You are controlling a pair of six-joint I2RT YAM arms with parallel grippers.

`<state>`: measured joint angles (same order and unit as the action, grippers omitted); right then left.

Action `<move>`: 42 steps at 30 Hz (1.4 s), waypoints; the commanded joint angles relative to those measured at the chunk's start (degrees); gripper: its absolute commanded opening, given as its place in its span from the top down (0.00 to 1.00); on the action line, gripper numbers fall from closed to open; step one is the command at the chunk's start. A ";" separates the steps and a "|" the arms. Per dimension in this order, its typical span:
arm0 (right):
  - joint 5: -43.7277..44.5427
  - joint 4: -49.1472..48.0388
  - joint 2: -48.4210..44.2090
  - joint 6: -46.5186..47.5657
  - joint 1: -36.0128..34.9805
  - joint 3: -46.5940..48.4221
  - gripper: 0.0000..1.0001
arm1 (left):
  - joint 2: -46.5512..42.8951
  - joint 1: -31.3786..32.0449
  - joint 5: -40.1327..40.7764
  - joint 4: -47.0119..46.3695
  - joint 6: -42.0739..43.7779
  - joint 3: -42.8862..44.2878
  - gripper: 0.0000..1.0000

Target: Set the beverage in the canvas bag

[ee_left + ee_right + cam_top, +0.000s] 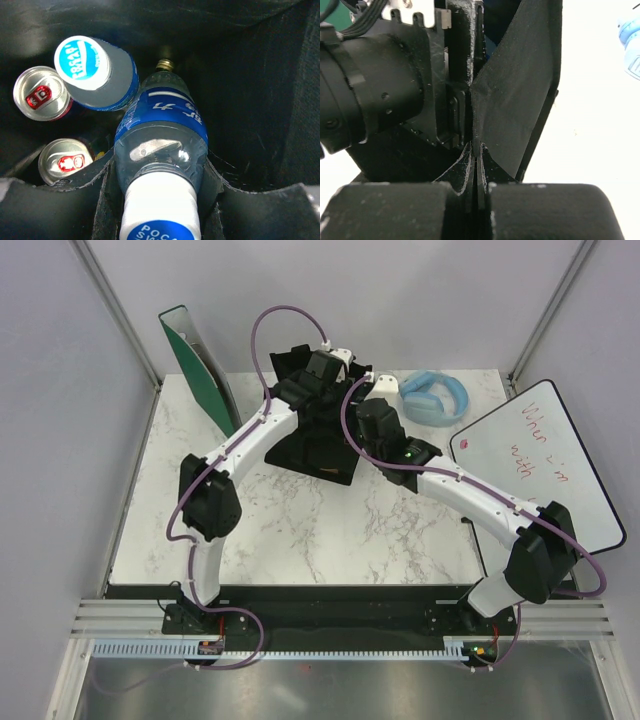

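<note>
1. Black canvas walled in your left pincer (161, 175) on every side. It was down inside the boxy black canvas bag (260, 100), jaws closed on the clear plastic beverage bottle with the blue label and white cap (162, 130), gripping it around the shoulder.
2. Your right pincer (475, 197) was clamped shut on a fold of the bag's upright fabric wall. Judging by that, it served to hold the mouth open for you.
3. The beverage bottle lay tilted, with its cap towards the wrist and its base pointing deeper into the bag, beyond the fingertips. You could not tell whether the base rested on the floor.
4. To finish well, you needed to lower the bottle until something bore it from below. Then you needed to part the jaws only a little and withdraw straight back, so the fingers did not drag it along.
5. The likeliest trouble sat left of the pincer, as its own camera saw it. A second blue-labelled bottle with a white, blue-printed cap (82, 62) leaned just beside the held one and could be nudged.
6. Further left stood two silver drink cans with red-marked tabs. The nearer can (64, 161) was close to the left finger, and the farther can (40, 93) sat beyond it.
7. Past the fingertips a small brass-coloured top (164, 64) showed behind the held bottle. You could not tell what it belonged to.
8. To the right of the pincer the bag's interior was dark, and nothing there could be made out.
</note>
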<state>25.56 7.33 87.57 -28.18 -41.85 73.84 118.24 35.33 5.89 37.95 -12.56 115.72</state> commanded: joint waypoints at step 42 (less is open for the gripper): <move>1.86 -3.73 -1.35 -1.70 -0.78 -2.65 1.00 | -14.35 1.67 2.46 4.94 -4.67 6.62 0.17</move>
<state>26.00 3.03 85.95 -29.93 -43.00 72.01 115.42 35.75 13.91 46.39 -13.74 115.98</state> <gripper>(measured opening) 0.018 0.819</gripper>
